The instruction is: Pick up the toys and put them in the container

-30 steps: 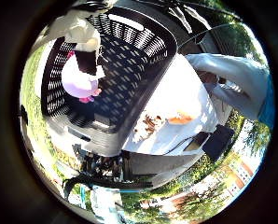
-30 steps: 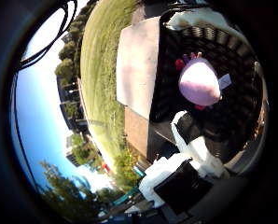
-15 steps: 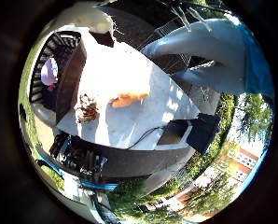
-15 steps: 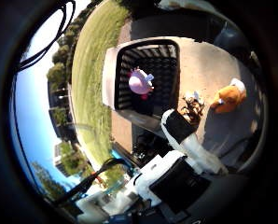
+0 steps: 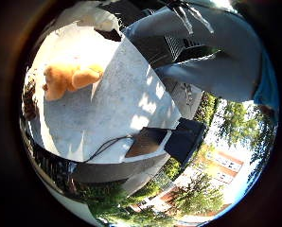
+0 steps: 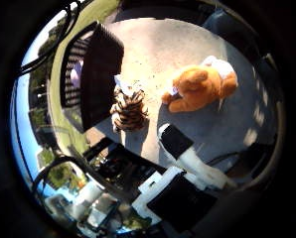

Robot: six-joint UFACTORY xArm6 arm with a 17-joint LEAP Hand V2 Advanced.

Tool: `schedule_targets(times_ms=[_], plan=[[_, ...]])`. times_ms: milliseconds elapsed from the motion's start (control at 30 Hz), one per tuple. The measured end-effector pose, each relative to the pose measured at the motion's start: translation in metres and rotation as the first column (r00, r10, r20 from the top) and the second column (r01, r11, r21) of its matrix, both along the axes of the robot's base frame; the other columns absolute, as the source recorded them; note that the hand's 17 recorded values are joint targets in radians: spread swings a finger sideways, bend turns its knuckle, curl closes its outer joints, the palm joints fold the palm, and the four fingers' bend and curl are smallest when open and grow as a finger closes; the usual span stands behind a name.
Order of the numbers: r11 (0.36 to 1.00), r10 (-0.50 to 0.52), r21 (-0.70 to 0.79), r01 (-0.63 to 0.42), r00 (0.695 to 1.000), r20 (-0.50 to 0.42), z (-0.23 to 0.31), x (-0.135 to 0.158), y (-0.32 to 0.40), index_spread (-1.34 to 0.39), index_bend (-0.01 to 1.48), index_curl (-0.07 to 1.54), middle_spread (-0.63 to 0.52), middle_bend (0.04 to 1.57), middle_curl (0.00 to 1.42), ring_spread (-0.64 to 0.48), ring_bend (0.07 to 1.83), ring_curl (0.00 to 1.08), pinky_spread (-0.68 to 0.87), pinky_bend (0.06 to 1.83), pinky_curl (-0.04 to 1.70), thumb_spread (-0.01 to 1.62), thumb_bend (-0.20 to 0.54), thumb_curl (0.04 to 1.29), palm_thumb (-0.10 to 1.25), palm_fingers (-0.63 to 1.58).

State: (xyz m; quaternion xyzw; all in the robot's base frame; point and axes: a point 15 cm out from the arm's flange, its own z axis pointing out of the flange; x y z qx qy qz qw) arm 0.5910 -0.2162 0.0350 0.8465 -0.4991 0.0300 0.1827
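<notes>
In the right thumb side palm view, an orange plush animal (image 6: 198, 87) lies on the grey table (image 6: 168, 45). A small striped tiger toy (image 6: 129, 107) stands beside it, close to the black slatted basket (image 6: 96, 74). A pink toy (image 6: 75, 71) lies inside the basket. My hand (image 6: 188, 161) is above the table near the two loose toys, with a white and black finger reaching out straight, toward them. In the right little finger side palm view, the orange plush (image 5: 67, 78) lies on the table (image 5: 113, 109) with the striped toy (image 5: 29, 95) next to it.
A person in grey trousers (image 5: 212, 52) stands beside the table. A black box (image 5: 184, 140) sits at the table's edge. Grass, trees and buildings surround the table. Dark equipment (image 6: 123, 169) lies below the table's edge.
The view has swung from over the basket to over the table, so the orange plush and striped toy now look larger and closer. The pink toy stays in the basket.
</notes>
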Motion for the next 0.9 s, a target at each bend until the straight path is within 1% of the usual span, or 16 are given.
schedule_targets(times_ms=[167,267,367,467,600,633,667,700,733,767,800,833,900], plan=[[0.994,0.039,-0.105,-0.037,0.999,0.017,-0.021,0.007,-0.017,-0.23,0.15,0.24,0.02,0.18,0.34,0.27,0.49,0.32,0.53,0.72,0.42,1.03,-0.031,0.3,0.48,0.15],[0.984,0.059,-0.169,-0.057,0.998,0.004,-0.038,0.005,-0.025,-0.2,0.15,0.24,0.02,0.19,0.34,0.27,0.49,0.31,0.53,0.73,0.41,1.02,-0.034,0.29,0.48,0.15],[0.978,0.067,-0.199,-0.069,0.998,-0.019,-0.058,-0.001,-0.026,-0.17,0.16,0.24,0.02,0.19,0.35,0.28,0.49,0.31,0.53,0.72,0.39,1.01,-0.035,0.29,0.47,0.17],[0.976,0.075,-0.202,-0.081,0.996,-0.039,-0.072,-0.005,-0.022,-0.14,0.16,0.24,0.0,0.21,0.35,0.28,0.52,0.31,0.53,0.7,0.38,1.01,-0.034,0.29,0.47,0.23],[0.975,0.088,-0.2,-0.098,0.994,-0.058,-0.083,-0.008,-0.014,-0.13,0.23,0.26,-0.03,0.25,0.37,0.27,0.56,0.32,0.53,0.64,0.33,1.01,-0.034,0.29,0.47,0.41],[0.974,0.092,-0.2,-0.103,0.994,-0.063,-0.085,-0.009,-0.012,-0.16,0.26,0.27,-0.05,0.28,0.38,0.25,0.59,0.32,0.52,0.63,0.32,1.01,-0.034,0.29,0.47,0.54],[0.974,0.095,-0.2,-0.107,0.993,-0.069,-0.086,-0.01,-0.011,-0.19,0.25,0.27,-0.06,0.33,0.4,0.21,0.65,0.34,0.52,0.65,0.31,1.01,-0.028,0.29,0.49,0.68],[0.973,0.097,-0.201,-0.11,0.993,-0.072,-0.086,-0.01,-0.01,-0.22,0.21,0.26,-0.08,0.41,0.43,0.19,0.73,0.36,0.49,0.66,0.32,1.02,-0.014,0.3,0.52,0.78],[0.973,0.101,-0.2,-0.114,0.992,-0.077,-0.087,-0.011,-0.009,-0.24,0.18,0.26,-0.09,0.43,0.44,0.18,0.78,0.38,0.48,0.67,0.33,1.03,-0.004,0.3,0.55,0.82],[0.973,0.098,-0.199,-0.112,0.992,-0.079,-0.088,-0.011,-0.009,-0.27,0.1,0.22,-0.1,0.53,0.49,0.17,0.9,0.42,0.48,0.73,0.35,1.04,0.023,0.33,0.62,0.97],[0.974,0.095,-0.197,-0.109,0.992,-0.08,-0.088,-0.012,-0.009,-0.3,0.08,0.2,-0.12,0.61,0.53,0.15,0.99,0.46,0.47,0.78,0.38,1.05,0.039,0.35,0.68,1.02],[0.976,0.087,-0.19,-0.102,0.993,-0.081,-0.089,-0.014,-0.009,-0.33,0.08,0.17,-0.13,0.67,0.57,0.13,1.07,0.5,0.47,0.83,0.41,1.05,0.047,0.37,0.73,1.01],[0.984,0.045,-0.167,-0.056,0.996,-0.072,-0.089,-0.019,-0.016,-0.4,0.18,0.16,-0.16,0.78,0.65,0.08,1.18,0.57,0.45,0.91,0.48,1.04,0.052,0.41,0.8,1.02]])
